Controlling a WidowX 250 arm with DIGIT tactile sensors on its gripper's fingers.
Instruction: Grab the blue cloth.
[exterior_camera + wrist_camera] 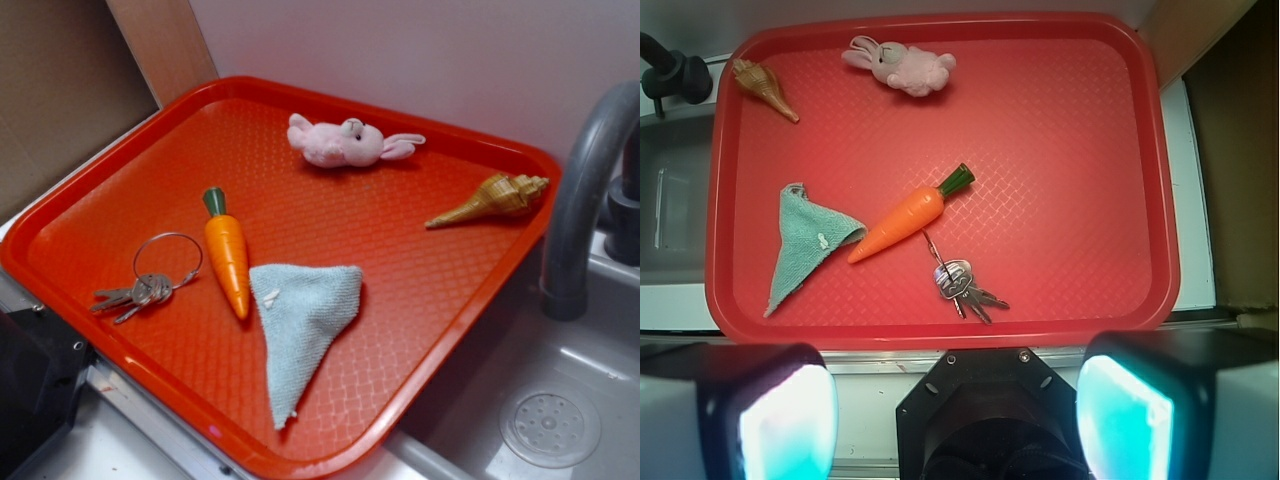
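My gripper (958, 400) hangs wide open and empty off the red tray's (940, 330) near edge, since the blue cloth (805, 245) lies flat beside the toy carrot's (908, 220) tip.

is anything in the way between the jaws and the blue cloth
Nothing visible blocks it. The blue cloth lies flat on the red tray, uncovered. The gripper hangs open off the tray's near edge. The toy carrot touches the cloth's corner.
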